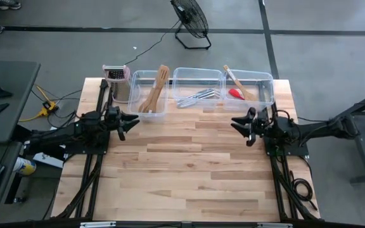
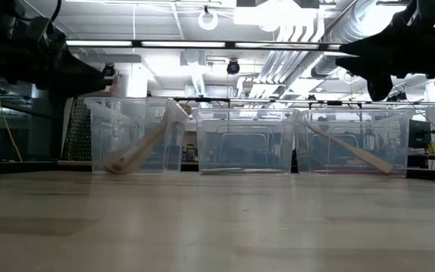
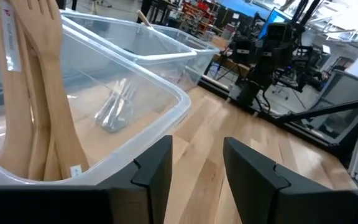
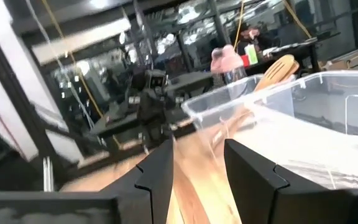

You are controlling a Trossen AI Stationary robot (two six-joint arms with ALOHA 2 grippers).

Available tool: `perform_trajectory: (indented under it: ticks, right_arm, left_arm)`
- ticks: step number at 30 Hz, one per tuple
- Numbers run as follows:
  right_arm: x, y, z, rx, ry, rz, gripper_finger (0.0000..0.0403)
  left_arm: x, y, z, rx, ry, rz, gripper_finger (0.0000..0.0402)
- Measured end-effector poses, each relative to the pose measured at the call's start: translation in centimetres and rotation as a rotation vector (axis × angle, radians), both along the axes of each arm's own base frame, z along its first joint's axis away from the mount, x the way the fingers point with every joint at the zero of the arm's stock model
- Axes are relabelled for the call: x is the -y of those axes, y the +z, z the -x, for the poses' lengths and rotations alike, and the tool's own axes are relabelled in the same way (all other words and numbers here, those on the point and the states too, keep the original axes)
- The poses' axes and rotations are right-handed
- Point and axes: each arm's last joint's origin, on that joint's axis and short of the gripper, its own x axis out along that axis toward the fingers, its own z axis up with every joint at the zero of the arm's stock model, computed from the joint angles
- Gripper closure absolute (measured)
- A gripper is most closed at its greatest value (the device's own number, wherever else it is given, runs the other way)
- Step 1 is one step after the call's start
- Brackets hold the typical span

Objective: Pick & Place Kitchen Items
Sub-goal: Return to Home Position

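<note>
Overhead, the light butcher-block wooden table point(image 1: 189, 171) carries a row of containers along its far edge. The left clear plastic tub point(image 1: 146, 71) holds the light wooden spoons and slotted spatulas point(image 1: 154, 94), which lean together with their upper ends rising over the tub's far rim. The middle clear plastic tub point(image 1: 198, 69) holds the silvery metal tongs and cutlery point(image 1: 198, 97), lying low on its floor. The right clear plastic tub point(image 1: 265, 75) holds the red spatula point(image 1: 235, 93) and, just beside it, a single light wooden spoon point(image 1: 241, 85) slanting from the far left corner toward the near right. Just left of the left tub stands the upright metal box grater with a pinkish top point(image 1: 116, 81).

The left gripper point(image 1: 132, 121) hovers above the table close to the left tub's near left corner, pointing right. Its two dark fingers are spread apart with nothing between them. The right gripper point(image 1: 236, 123) hangs over the right side of the table, on the near side of the right tub, pointing left toward the other arm. Its fingers are likewise parted and empty. Beyond the table's far edge, a black floor fan point(image 1: 192, 22) stands on the grey floor.
</note>
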Motion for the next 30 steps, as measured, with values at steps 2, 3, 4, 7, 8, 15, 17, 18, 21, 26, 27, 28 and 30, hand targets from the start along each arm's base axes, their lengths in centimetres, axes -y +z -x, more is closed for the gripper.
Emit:
perform_trajectory:
  ticks: [2, 3, 4, 7, 8, 15, 17, 18, 21, 26, 27, 28, 30]
  right_arm:
    - [-0.13, -0.12, -0.03, -0.016, 0.009, 0.013, 0.0268]
    - [-0.18, -0.14, -0.03, -0.018, 0.014, 0.012, 0.0268]
    - [-0.20, -0.15, -0.03, -0.018, 0.016, 0.009, 0.0268]
    - [-0.26, -0.21, -0.06, -0.024, 0.022, 0.014, 0.0268]
    - [-0.25, -0.21, -0.06, -0.025, 0.021, 0.015, 0.0268]
    - [-0.25, -0.23, -0.06, -0.026, 0.020, 0.016, 0.0268]
    - [-0.25, -0.23, -0.06, -0.026, 0.020, 0.016, 0.0268]
    - [-0.25, -0.23, -0.06, -0.026, 0.020, 0.017, 0.0268]
    - [-0.25, -0.24, -0.06, -0.027, 0.019, 0.017, 0.0268]
    - [-0.25, -0.24, -0.06, -0.027, 0.019, 0.017, 0.0268]
    - [-0.25, -0.24, -0.06, -0.027, 0.019, 0.017, 0.0268]
    - [-0.25, -0.24, -0.06, -0.027, 0.019, 0.017, 0.0268]
    - [-0.25, -0.24, -0.06, -0.027, 0.019, 0.017, 0.0268]
  left_arm:
    - [-0.01, -0.11, 0.02, -0.014, 0.004, 0.003, 0.0258]
    - [-0.01, -0.14, 0.03, -0.017, 0.004, 0.007, 0.0258]
    - [0.00, -0.15, 0.03, -0.016, 0.004, 0.016, 0.0258]
    - [0.00, -0.14, 0.03, -0.006, 0.003, 0.042, 0.0258]
    - [0.00, -0.15, 0.03, -0.008, 0.003, 0.039, 0.0258]
    - [0.00, -0.19, 0.02, -0.012, 0.003, 0.036, 0.0258]
    - [0.00, -0.20, 0.02, -0.012, 0.003, 0.036, 0.0258]
    - [0.00, -0.22, 0.02, -0.013, 0.003, 0.037, 0.0258]
    - [0.00, -0.23, 0.02, -0.014, 0.003, 0.037, 0.0258]
    - [0.00, -0.25, 0.02, -0.016, 0.003, 0.038, 0.0258]
    - [0.00, -0.25, 0.02, -0.016, 0.003, 0.037, 0.0258]
    - [0.00, -0.27, 0.02, -0.016, 0.003, 0.038, 0.0258]
    - [0.00, -0.27, 0.02, -0.016, 0.003, 0.038, 0.0258]
